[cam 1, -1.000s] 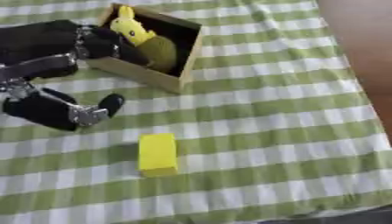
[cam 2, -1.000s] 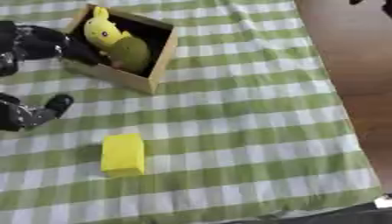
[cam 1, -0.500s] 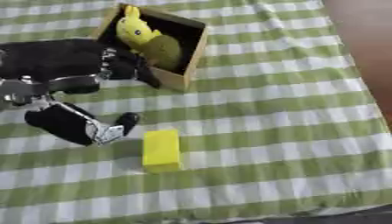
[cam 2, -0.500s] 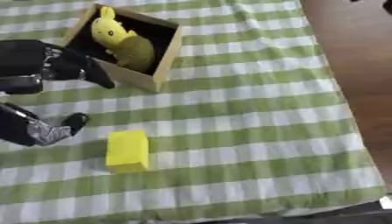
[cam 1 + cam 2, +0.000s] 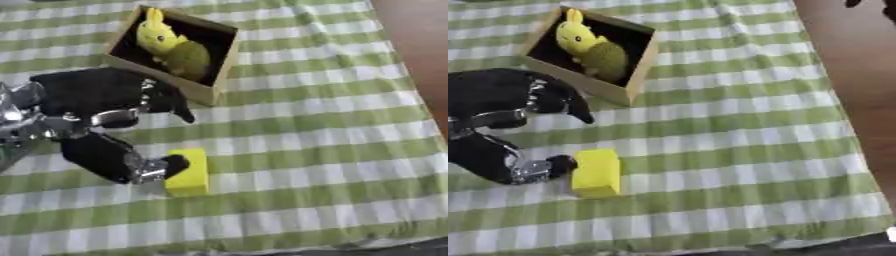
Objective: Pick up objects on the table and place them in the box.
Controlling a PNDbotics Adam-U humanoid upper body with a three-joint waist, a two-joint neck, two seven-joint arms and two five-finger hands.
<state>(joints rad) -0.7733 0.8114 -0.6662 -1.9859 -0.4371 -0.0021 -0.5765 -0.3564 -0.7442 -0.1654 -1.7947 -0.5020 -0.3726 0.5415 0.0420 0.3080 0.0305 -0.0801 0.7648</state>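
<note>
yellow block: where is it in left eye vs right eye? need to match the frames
Left eye view: yellow block lies lower centre-left, with the thumb of the left hand at its left side.
Right eye view: lower left.
Shared landmark: the open box with the yellow plush toy inside, up and left of the block.

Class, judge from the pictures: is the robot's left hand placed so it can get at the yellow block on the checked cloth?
Probably yes. The left hand is still higher than the yellow block, thumb tip at its left side in both views, with nothing between them.
</note>
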